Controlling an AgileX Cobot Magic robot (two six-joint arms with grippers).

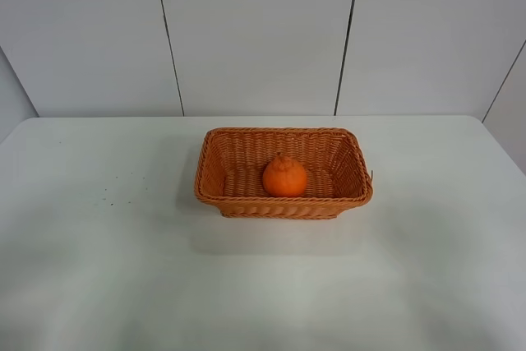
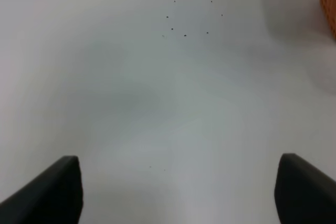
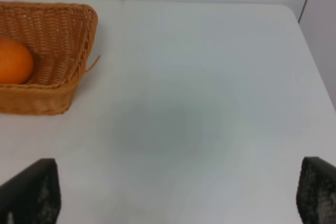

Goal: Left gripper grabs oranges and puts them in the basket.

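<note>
The orange [image 1: 284,177] sits upright inside the wicker basket [image 1: 215,195] at the middle of the white table; it also shows in the right wrist view [image 3: 14,60] inside the basket [image 3: 79,66]. Neither arm shows in the exterior high view. My left gripper [image 2: 178,192] is open and empty above bare table, with only an edge of the basket [image 2: 329,3] in its view. My right gripper [image 3: 178,198] is open and empty, to the right of the basket.
The white table [image 1: 99,269] has a few small dark specks [image 1: 115,191] left of the basket, also seen in the left wrist view [image 2: 185,22]. A panelled white wall [image 1: 255,30] stands behind the table's far edge.
</note>
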